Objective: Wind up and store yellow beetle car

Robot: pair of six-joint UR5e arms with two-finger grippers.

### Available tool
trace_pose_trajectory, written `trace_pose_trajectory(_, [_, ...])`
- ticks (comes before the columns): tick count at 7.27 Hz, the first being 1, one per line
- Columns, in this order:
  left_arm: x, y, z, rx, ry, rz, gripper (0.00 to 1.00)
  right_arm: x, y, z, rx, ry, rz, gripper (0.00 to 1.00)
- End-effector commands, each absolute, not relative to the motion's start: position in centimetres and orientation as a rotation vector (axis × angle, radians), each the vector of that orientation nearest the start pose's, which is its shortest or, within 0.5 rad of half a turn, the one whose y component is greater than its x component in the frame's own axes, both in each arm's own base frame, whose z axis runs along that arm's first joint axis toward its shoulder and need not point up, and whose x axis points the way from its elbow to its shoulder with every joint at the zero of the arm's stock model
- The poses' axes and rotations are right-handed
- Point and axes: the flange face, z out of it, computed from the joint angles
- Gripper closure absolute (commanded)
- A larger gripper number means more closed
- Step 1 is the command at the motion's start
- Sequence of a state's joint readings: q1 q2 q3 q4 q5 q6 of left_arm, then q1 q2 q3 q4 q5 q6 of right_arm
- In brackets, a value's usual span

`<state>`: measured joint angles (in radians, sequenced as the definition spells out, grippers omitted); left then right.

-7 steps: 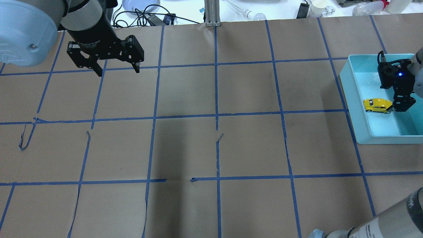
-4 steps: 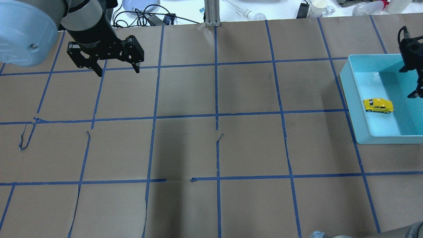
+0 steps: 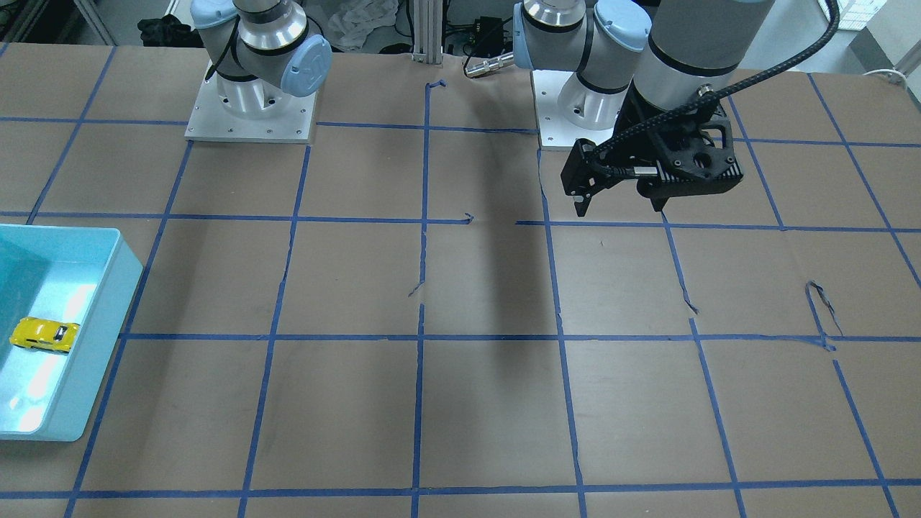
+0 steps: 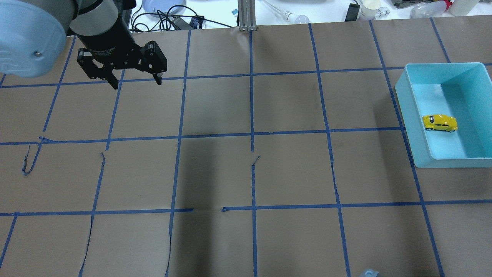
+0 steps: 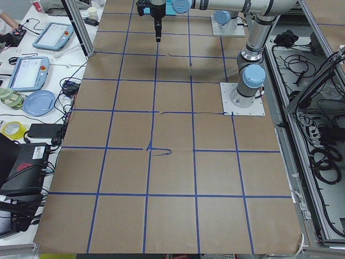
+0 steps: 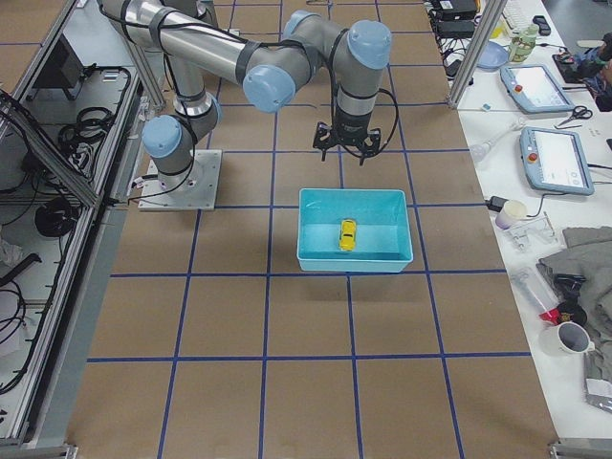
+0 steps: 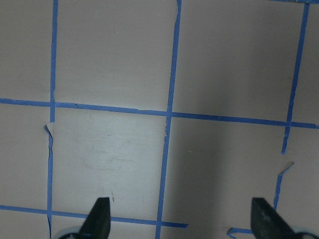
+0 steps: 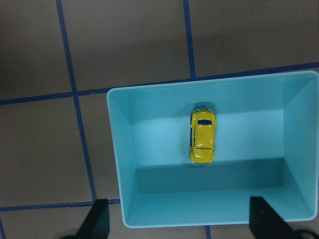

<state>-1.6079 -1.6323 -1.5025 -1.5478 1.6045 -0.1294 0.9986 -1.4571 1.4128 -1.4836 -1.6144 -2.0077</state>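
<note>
The yellow beetle car [image 4: 440, 123] lies on its wheels on the floor of a light-blue bin [image 4: 399, 88] at the table's right edge. It also shows in the front view [image 3: 44, 334], the right side view [image 6: 347, 234] and the right wrist view [image 8: 203, 136]. My right gripper [image 8: 180, 221] hangs high above the bin [image 8: 114, 159], open and empty; it shows in the right side view [image 6: 344, 151]. My left gripper [image 4: 137, 84] is open and empty above the far left of the table, far from the car; it also shows in the front view [image 3: 622, 210] and its own wrist view [image 7: 180, 219].
The table is brown paper with a blue tape grid, torn in places. Cables, a plate and bottles lie beyond the far edge [image 4: 169, 15]. The arm bases [image 3: 252, 108] stand on the robot's side.
My right gripper has let go of the car, risen from the bin and left the overhead view. The car stays in the bin. My left gripper has hardly moved.
</note>
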Motion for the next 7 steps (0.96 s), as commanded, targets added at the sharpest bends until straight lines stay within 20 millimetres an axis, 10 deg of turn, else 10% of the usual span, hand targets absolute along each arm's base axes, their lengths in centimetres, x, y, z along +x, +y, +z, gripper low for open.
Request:
trace_pose_trajectory(1, [-14.9,-51.6,49.3,-0.144,3.107,-0.05,0.0,-16.0,-51.6,51.2,-1.713,2.57,0.074,0.0])
trace_pose_trajectory(7, [-14.8,-51.5,49.3,-0.141,3.107,-0.049,0.0,5.3,-52.8,53.2,-1.241,2.868,0.032,0.0])
